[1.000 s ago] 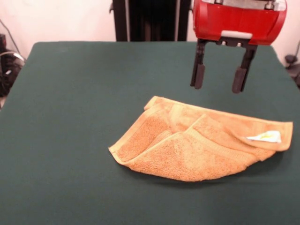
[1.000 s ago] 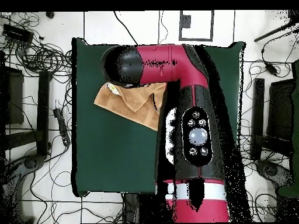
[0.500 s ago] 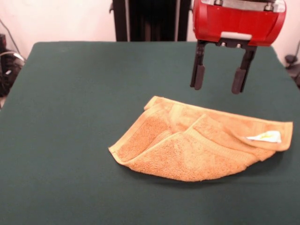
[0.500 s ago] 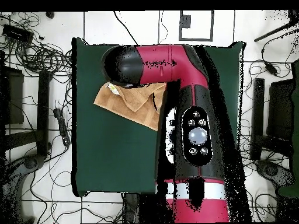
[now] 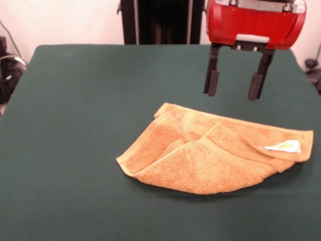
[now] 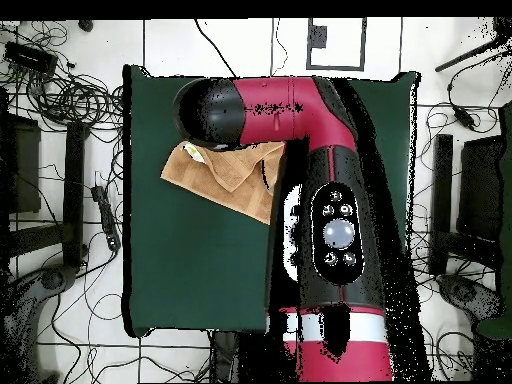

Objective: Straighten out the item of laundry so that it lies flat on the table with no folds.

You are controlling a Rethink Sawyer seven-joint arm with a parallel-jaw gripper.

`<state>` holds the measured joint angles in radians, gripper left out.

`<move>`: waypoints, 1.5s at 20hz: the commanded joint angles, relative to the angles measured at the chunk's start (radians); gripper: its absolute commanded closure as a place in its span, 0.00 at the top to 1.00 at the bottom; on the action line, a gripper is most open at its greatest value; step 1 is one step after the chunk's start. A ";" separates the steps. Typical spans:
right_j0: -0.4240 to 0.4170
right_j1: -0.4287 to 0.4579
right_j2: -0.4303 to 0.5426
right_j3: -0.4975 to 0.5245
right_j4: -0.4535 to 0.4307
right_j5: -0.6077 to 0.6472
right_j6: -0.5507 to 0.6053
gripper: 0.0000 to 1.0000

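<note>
Front view shows the black two-fingered gripper under its red housing, hanging in the air with its fingers spread wide and nothing between them. It sits above and just behind the far edge of the small orange-yellow terry-cloth towel, clear of the fabric. The towel rests on the large table covered in dark green felt-like cloth, toward the right side in this view. It is far from flat: one portion is folded over the rest, so diagonal ridges cross the middle and the outline reads as a rough triangle, not a rectangle. A small white label lies face up near the right-hand corner. In the overhead view the red and black arm covers part of the towel, and the visible part again looks doubled over. Judging by this, the straightening is hardly begun; the folded layer needs to be gripped, lifted and drawn out, and any leftover creases smoothed.
</note>
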<state>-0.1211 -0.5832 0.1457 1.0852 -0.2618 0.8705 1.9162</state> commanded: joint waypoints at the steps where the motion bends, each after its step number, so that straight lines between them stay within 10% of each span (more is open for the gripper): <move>1: 0.007 0.089 0.057 0.098 -0.009 0.006 -0.014 1.00; 30: 0.002 0.165 0.074 0.071 0.007 0.102 -0.063 1.00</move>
<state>-0.1211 -0.4776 0.1459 1.0849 -0.2635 0.8703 1.9162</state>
